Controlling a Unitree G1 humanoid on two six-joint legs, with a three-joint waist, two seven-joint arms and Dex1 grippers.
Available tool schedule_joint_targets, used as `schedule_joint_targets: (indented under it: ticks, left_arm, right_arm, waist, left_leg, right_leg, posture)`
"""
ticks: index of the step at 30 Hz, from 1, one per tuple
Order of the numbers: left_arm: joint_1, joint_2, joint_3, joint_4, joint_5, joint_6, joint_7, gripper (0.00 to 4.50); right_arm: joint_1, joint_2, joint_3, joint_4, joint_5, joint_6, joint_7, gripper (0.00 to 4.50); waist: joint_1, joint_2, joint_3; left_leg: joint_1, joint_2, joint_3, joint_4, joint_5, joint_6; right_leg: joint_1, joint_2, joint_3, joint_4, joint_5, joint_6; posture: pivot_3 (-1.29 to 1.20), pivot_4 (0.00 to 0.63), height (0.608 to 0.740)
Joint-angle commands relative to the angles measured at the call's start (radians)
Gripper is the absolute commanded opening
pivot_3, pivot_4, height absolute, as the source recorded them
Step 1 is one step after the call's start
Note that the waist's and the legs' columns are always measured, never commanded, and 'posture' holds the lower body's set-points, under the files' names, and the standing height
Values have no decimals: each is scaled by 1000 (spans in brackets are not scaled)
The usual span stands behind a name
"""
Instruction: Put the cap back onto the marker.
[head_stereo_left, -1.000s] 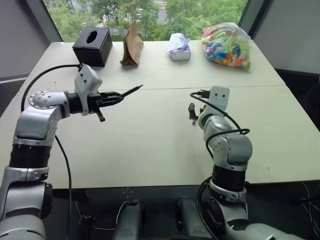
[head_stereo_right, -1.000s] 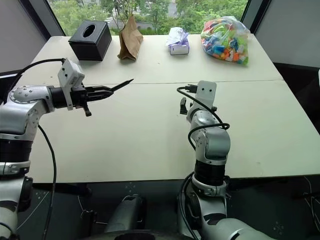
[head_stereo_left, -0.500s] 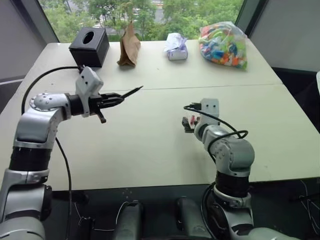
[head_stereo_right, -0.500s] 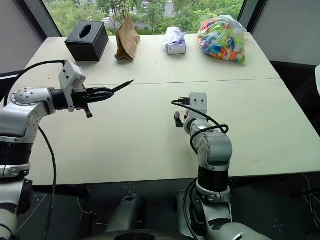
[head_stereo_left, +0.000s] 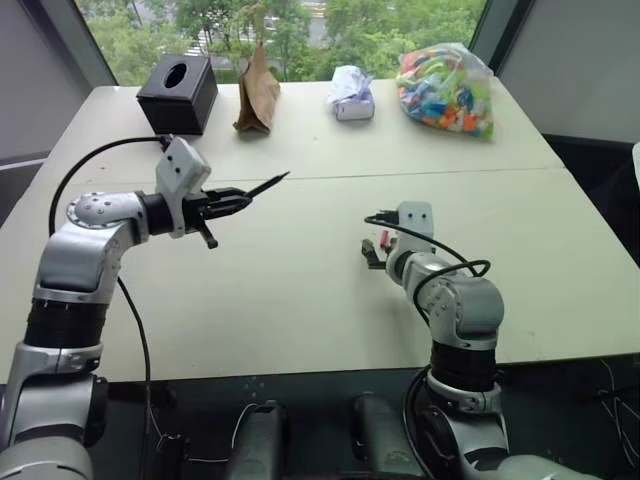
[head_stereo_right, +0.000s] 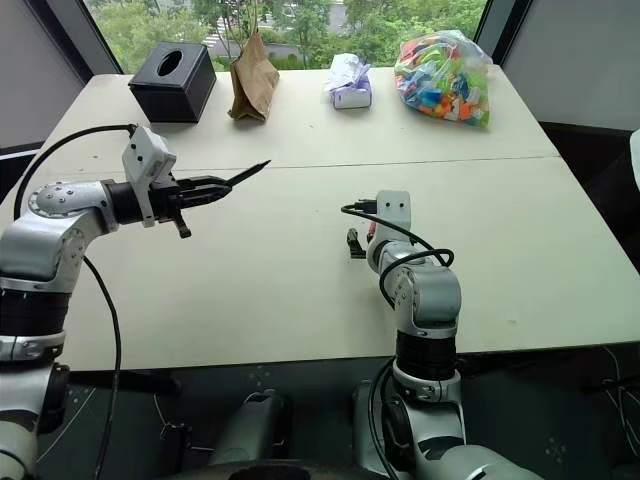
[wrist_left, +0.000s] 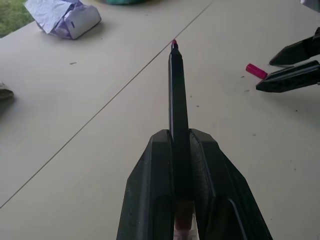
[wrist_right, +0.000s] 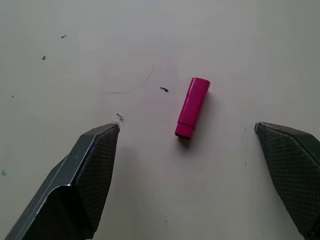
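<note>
Right wrist view: the right gripper (wrist_right: 187, 165) stands spread wide and empty, its two black fingers (wrist_right: 85, 170) on either side of the cap (wrist_right: 192, 107), neither one touching it. The cap is a short pink-red cylinder lying on its side on the bare counter (wrist_right: 75, 60), between the fingertips and slightly ahead of them. A few small dark specks and a faint curved line mark the counter surface near the cap.

Left wrist view: the left gripper (wrist_left: 180, 145) is closed tight on the marker (wrist_left: 177, 105). The marker is a thin dark shaft, clamped at its rear part, with most of its length projecting forward past the fingertips. Its exposed tip shows red and is uncapped. The marker is held clear of the counter, above its left half.

Left eye view: the two grippers are well apart, the left one raised and the right one low over the counter. Along the far edge of the counter stand a black tissue box (head_stereo_left: 178, 92), a brown paper bag (head_stereo_left: 258, 92), a crumpled tissue pack (head_stereo_left: 351, 93) and a clear bag of coloured pieces (head_stereo_left: 446, 90).
</note>
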Motion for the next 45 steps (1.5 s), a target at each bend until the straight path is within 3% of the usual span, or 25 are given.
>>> schedule_joint_targets:
  ticks: [1,7,8,10,17,23,27,31,36,45]
  left_arm:
    - [8,12,46,-48,-19,-2,12,41]
    - [32,21,61,-76,-31,9,27,41]
    - [35,23,64,-79,-32,10,28,9]
    - [38,24,66,-82,-34,12,30,0]
    - [34,26,66,-82,-35,12,35,0]
    - [33,26,61,-77,-35,11,29,0]
    - [40,16,45,-67,-34,-3,8,0]
    - [60,-18,9,-73,-43,-39,-43,0]
    - [77,-72,-68,-70,-45,-138,-168,0]
    - [-31,-91,-147,108,55,-374,-303,0]
  right_arm:
    - [-21,-6,27,32,-8,-54,4,4500]
    - [-30,-9,34,91,-15,-110,6,4500]
    - [-29,-9,36,95,-17,-115,6,4241]
    - [-28,-9,41,102,-19,-123,8,3553]
    - [-15,-9,52,96,-18,-123,17,18]
    - [5,-38,60,79,-11,-110,50,18]
    - [17,-140,119,31,30,-127,184,18]
    - [-6,-344,185,-14,57,-297,407,18]
    - [-67,-656,241,-38,107,-581,811,18]
    - [-162,-868,333,24,104,-794,1185,18]
  waist:
    - [-1,0,0]
    - [0,0,0]
    - [0,0,0]
    - [-1,0,0]
    - [-1,0,0]
    - [0,0,0]
    - [0,0,0]
    - [1,0,0]
    - [2,0,1]
    - [4,-1,1]
  left_leg:
    - [0,0,0,0,0,0]
    - [0,0,0,0,0,0]
    - [0,0,0,0,0,0]
    - [0,0,0,0,0,0]
    - [1,0,0,-1,0,0]
    - [1,0,0,-1,0,0]
    - [1,0,0,-1,0,0]
    - [1,0,1,-1,0,0]
    - [0,-1,2,-1,0,0]
    - [1,2,2,0,0,0]
  right_leg:
    - [0,0,0,0,0,0]
    - [0,0,0,0,0,0]
    - [0,0,0,0,0,0]
    - [0,0,0,0,0,0]
    - [0,0,0,0,0,0]
    - [0,0,0,0,0,0]
    - [0,0,0,0,0,0]
    - [0,0,0,-1,0,0]
    - [1,-1,0,-2,0,0]
    - [2,2,0,-2,0,0]
  posture:
    - [0,150,740]
    - [0,150,740]
    - [0,150,740]
    - [0,150,740]
    - [0,150,740]
    - [0,150,740]
    - [0,150,740]
    - [0,150,740]
    - [0,150,740]
    - [0,150,740]
